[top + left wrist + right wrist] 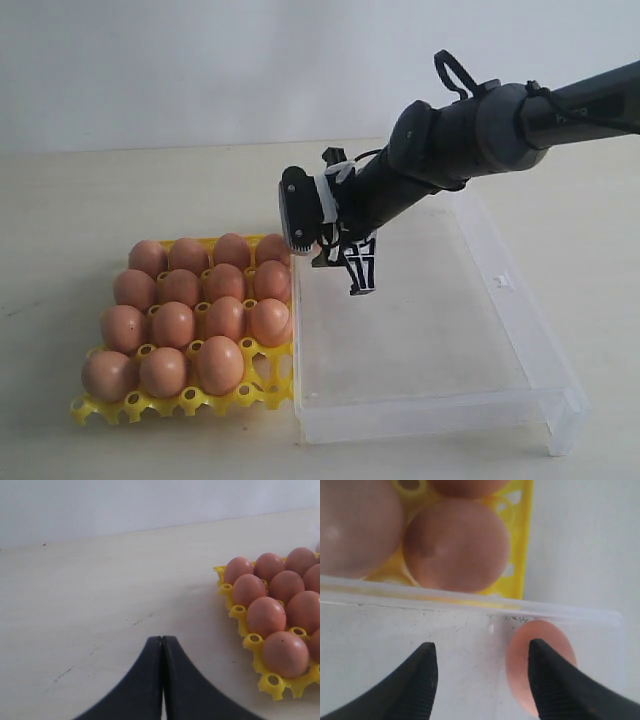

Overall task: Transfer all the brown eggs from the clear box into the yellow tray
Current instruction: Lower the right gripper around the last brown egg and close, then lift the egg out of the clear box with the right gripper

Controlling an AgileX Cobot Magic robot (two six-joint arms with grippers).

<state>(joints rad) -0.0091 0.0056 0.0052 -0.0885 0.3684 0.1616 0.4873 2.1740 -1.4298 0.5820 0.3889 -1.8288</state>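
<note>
Outside view: the yellow tray (100, 408) sits on the pale table (80, 200). It is bright plastic with round cups and little pegs. Smooth brown eggs (172, 323), oval and not shiny, sit in its cups in rows. The clear box (440, 405) lies right against the tray's side. It is see-through plastic, wide and flat, with low walls. The black right arm (450, 140) reaches over the box's far corner, next to the tray. The right gripper (358, 265) hangs there over the box floor.

Left wrist view: the left gripper (162, 641) has two smooth black fingers pressed tight together, with nothing between them. It is over bare table, near a corner of the tray but not touching it.

Right wrist view: the right gripper's black fingers (420, 680) have tiny ridges on the inside. They stand wide apart, and the box floor and the edge of an egg show between them. A lone egg (540, 630) lies in the box corner, close to the wall. One finger covers part of it, and I cannot tell if they touch. Past the wall are the tray's edge and more eggs.
</note>
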